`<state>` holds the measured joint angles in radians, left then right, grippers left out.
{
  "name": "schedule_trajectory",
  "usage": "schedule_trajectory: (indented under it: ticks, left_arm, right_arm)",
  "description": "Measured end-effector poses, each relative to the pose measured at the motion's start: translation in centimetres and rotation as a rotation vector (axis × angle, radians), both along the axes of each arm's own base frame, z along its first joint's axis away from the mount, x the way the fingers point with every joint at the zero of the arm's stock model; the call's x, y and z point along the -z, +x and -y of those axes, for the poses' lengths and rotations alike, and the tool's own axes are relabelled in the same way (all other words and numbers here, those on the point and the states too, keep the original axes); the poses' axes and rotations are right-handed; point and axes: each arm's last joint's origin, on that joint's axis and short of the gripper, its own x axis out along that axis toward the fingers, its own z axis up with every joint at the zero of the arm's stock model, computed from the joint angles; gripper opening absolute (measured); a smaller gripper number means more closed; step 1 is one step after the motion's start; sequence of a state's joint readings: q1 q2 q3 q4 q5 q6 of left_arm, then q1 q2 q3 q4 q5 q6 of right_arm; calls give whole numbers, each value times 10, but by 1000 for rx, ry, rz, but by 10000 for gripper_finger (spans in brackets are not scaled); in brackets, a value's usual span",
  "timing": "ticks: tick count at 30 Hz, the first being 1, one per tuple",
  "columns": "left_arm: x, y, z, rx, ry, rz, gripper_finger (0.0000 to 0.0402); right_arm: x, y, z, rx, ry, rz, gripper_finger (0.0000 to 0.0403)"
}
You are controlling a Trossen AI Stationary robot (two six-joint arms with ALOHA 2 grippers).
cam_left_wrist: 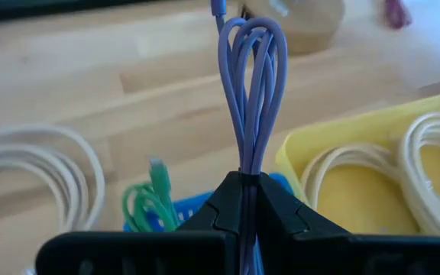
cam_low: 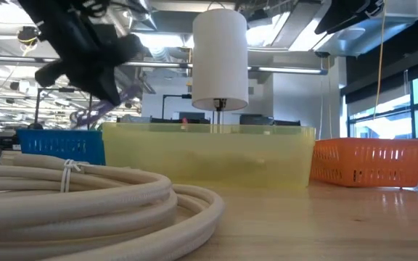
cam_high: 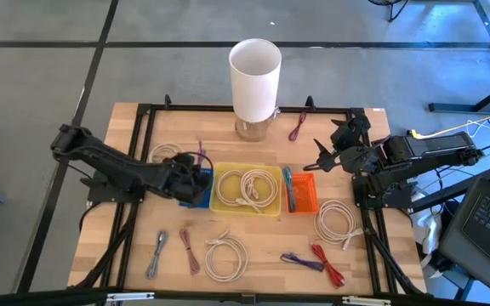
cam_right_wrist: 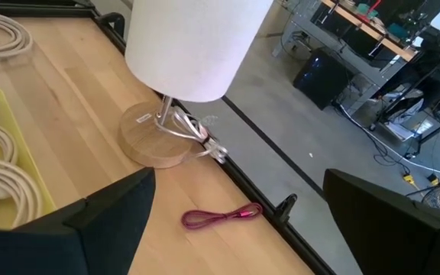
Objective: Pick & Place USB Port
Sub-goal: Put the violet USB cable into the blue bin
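Observation:
My left gripper (cam_left_wrist: pixel 249 179) is shut on a folded purple USB cable (cam_left_wrist: pixel 252 84). In the high view it (cam_high: pixel 201 170) hovers over the small blue basket (cam_high: pixel 199 195), left of the yellow bin (cam_high: pixel 247 206). A green cable (cam_left_wrist: pixel 150 200) lies inside the blue basket (cam_left_wrist: pixel 193 205). In the low view the purple cable (cam_low: pixel 111 105) slants down from the gripper above the blue basket (cam_low: pixel 60 145). My right gripper (cam_high: pixel 323 160) is open above the table's right side, near the orange basket (cam_high: pixel 304 194), touching nothing. My left gripper pinches the purple cable bundle between its two fingers (cam_left_wrist: pixel 281 210), several strands together, at a point along the folded loops (cam_left_wrist: pixel 248 164). The looped end (cam_left_wrist: pixel 254 38) sticks out past the fingertips. The cable is lifted clear over the blue basket.
A white lamp (cam_high: pixel 255 81) stands on a wooden base at the far edge. White cable coils lie in the yellow bin (cam_high: pixel 258 185), left of it (cam_high: pixel 167 153), near right (cam_high: pixel 337 221) and at the near edge (cam_high: pixel 226 255). Maroon (cam_right_wrist: pixel 220 218), red, purple and grey cables lie about.

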<state>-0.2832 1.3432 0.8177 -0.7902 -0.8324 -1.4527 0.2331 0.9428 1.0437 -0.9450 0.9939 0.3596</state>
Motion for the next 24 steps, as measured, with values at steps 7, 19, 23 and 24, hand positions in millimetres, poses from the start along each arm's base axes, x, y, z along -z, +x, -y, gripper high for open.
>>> schedule_trajectory:
  ticks: [7, 19, 23, 24]
  left_arm:
    - [20, 9, 3, -63, -55, -22, 12]
    - [46, 25, 9, -92, -140, -19, 12]
    - [53, 27, 10, -103, -158, -43, 12]
    - [54, 27, 10, -107, -160, -47, 12]
  right_arm:
    - [2, -1, 0, 0, -6, -26, 381]
    - [2, -2, 1, 0, -8, -36, 381]
    - [3, -3, 1, 0, -10, -51, 381]
    - [3, -4, 1, 1, -11, -54, 381]
